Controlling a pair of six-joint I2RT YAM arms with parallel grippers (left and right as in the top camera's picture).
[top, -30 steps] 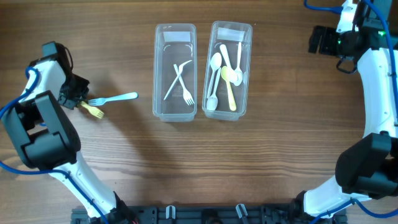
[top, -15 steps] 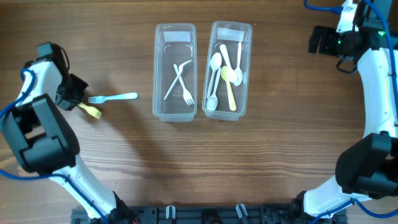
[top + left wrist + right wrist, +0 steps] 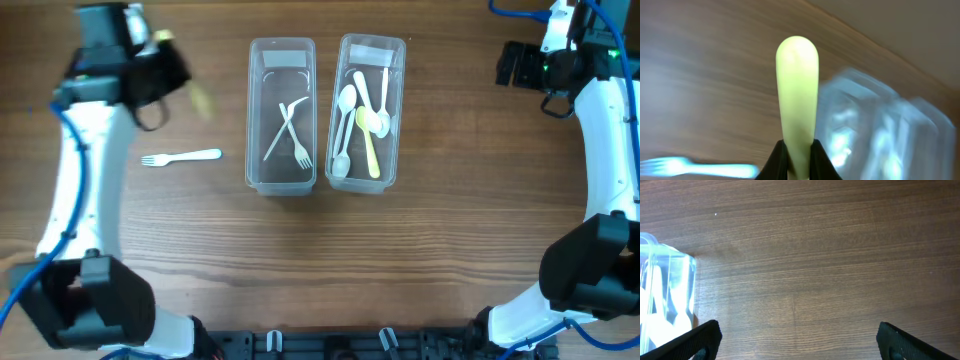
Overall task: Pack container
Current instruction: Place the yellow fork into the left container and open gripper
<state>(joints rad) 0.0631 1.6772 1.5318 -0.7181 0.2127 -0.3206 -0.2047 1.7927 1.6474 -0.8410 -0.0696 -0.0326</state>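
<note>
At far left, the left gripper is clamped narrowly on the base of a yellow utensil, held aloft over the far-left table. Its rounded handle end points away from the claw. It is a fork. The piece looks like thin moulded plastic: light, stiff, smooth and somewhat slippery, so it is best pinched across the flat of the handle, as here. Near it, a pale blue fork lies flat on the wood, well apart from the boxes, tines to the left; its slim handle offers the obvious hold. At centre stand two clear, rigid, rectangular tubs, side by side. The left container holds crossed white forks; the right container holds spoons, white and yellow. At far right, the right gripper hangs with its jaws spread wide, holding nothing.
</note>
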